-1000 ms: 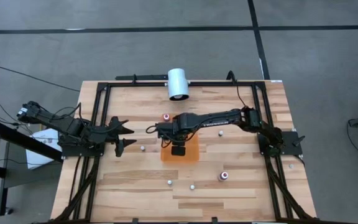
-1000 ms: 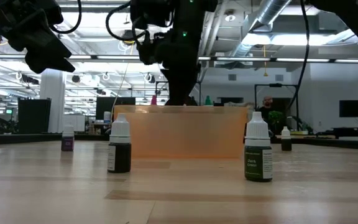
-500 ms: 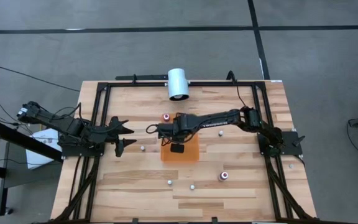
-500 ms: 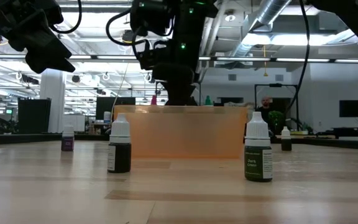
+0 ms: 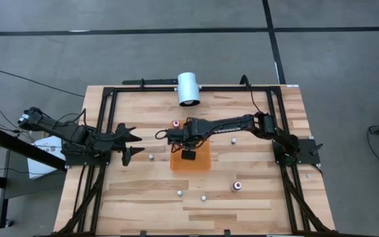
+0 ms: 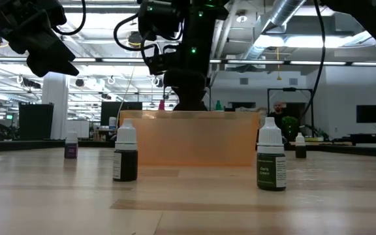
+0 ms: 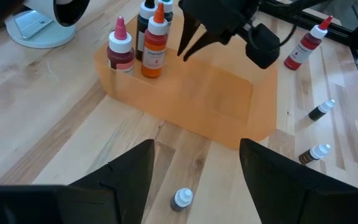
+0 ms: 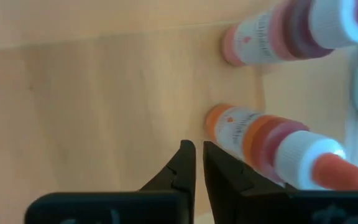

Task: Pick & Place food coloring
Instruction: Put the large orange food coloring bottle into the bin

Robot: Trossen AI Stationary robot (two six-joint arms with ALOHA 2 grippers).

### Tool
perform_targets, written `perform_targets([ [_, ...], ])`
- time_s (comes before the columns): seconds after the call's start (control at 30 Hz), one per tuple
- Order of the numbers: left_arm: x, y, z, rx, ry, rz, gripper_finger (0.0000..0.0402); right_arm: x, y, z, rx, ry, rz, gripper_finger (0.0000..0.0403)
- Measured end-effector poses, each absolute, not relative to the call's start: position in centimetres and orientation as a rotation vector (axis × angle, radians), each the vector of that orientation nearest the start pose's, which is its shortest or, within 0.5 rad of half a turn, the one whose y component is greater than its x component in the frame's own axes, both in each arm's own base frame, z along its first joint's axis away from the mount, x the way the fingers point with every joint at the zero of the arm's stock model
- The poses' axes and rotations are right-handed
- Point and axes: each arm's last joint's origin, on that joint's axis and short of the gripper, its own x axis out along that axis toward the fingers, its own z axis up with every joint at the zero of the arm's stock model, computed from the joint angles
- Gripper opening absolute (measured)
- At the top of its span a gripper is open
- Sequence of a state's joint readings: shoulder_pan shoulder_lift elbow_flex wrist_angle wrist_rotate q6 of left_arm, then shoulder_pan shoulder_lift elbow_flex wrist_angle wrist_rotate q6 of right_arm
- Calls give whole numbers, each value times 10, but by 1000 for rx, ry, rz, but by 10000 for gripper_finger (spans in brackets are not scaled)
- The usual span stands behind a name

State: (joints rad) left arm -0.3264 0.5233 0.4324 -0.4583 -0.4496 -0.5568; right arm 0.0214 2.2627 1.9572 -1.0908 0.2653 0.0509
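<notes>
Right claw (image 8: 199, 163) has pulled its fingers nearly together, empty, over the orange tray (image 5: 199, 162) beside an orange bottle (image 8: 272, 142); left claw (image 5: 131, 143) waits apart.

Inside the orange tray (image 7: 185, 106) four bottles crowd one corner: a pink-capped one (image 7: 120, 51), an orange one (image 7: 155, 48) and two dark ones (image 7: 145, 18), touching or nearly so. The right gripper (image 7: 190, 38) hangs just beside them, its fingers (image 8: 180, 167) almost together, taking up that side. The rest of the tray floor lies bare. On the counter (image 5: 255, 197), loose bottles (image 5: 236, 186) stand well apart with wide lanes between. The white cylinder (image 5: 189, 88) blocks the far edge.
</notes>
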Motion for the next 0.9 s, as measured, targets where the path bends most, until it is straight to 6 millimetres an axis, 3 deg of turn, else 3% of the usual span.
perform_targets([
  [0.2,118,-27,224,-336,458,256,229,456,-4,196,-155,1383,-253,1],
  [0.63,118,-27,224,-335,457,256,229,456,-7,196,-166,1381,-279,1],
  [0.9,118,-27,224,-335,458,256,229,457,-19,197,-165,1374,-321,0],
])
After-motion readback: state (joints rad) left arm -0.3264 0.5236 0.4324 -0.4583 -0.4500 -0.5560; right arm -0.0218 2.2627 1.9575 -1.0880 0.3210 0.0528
